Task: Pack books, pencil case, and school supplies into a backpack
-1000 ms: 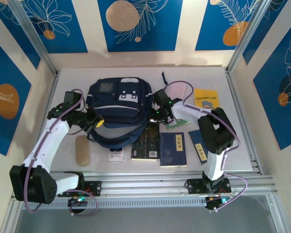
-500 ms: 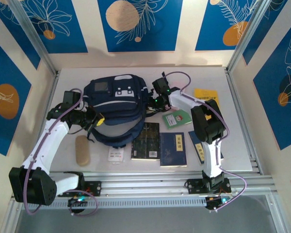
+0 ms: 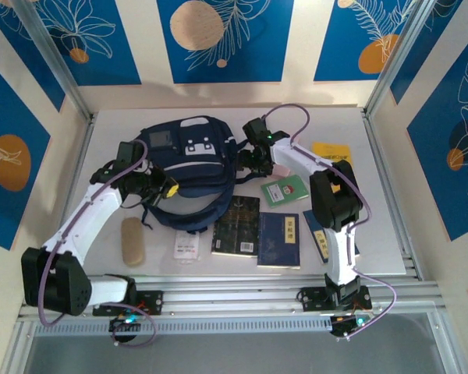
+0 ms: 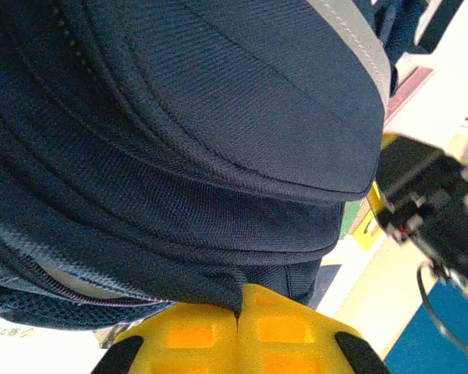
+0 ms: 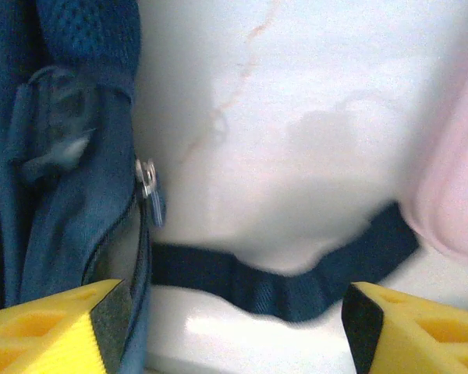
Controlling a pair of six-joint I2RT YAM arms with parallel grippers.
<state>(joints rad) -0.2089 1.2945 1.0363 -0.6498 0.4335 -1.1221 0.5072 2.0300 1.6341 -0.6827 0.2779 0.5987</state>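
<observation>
change: right gripper [image 5: 235, 331] goes from pressed together to spread beside the zipper pull [image 5: 148, 189] | left gripper [image 4: 238, 331] stays pinching backpack [image 3: 189, 165] fabric | backpack shifts rearward on surface [image 3: 390, 206] | books [image 3: 279, 239], pencil case [image 5: 452, 187] still outside; packing likely next

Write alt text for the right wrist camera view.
The right gripper, open, hovers over a dark strap on the white table, with the backpack and its zipper pull at left and the pink item at right.
</observation>
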